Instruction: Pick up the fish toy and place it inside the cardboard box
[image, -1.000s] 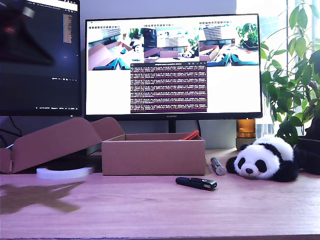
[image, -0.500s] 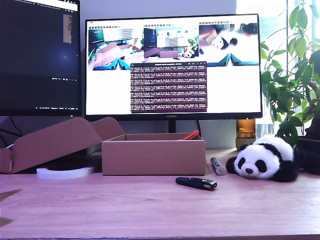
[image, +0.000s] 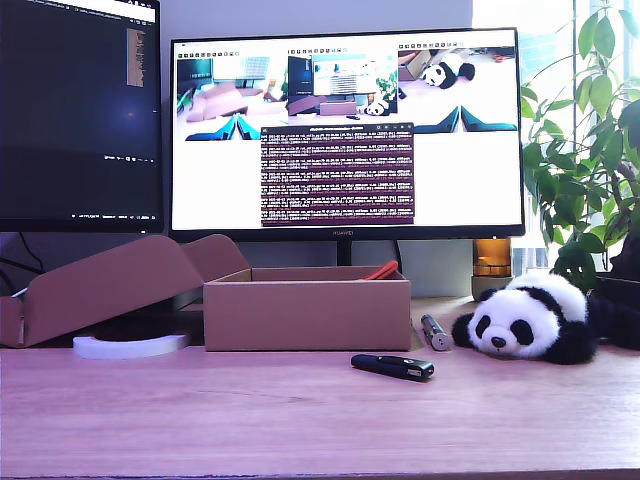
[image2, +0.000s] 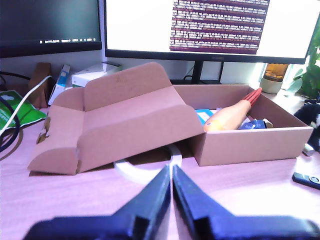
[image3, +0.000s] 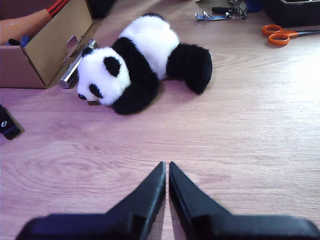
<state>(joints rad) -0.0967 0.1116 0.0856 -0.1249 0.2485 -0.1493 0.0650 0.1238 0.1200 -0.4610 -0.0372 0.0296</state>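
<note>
The fish toy (image2: 231, 116) lies inside the cardboard box (image2: 250, 142), long axis slanting up toward the box's far corner, tail poking above the rim. My first gripper (image2: 171, 172), jaws pressed together and empty, faces the box and looks nearer; my second gripper (image3: 166, 170), likewise closed on nothing, points toward the plush panda (image3: 135, 65) beside the box.

The table (image3: 260, 115) is wood with a visible grain and a smooth, lightly sheened finish. The cardboard box (image: 306, 313) is plain brown cardboard, matt and unprinted, as is the slanted cardboard piece (image2: 120, 125) beside it. The fish toy (image2: 231, 114) looks like soft orange plush, and the panda (image3: 135, 62) is fluffy black-and-white plush. A small cylinder (image3: 76, 66) by the box is shiny metal. The scissors (image3: 285, 35) have glossy orange plastic handles. My first gripper (image2: 171, 185) and my second gripper (image3: 166, 182) show dark, smooth, matt fingers.
</note>
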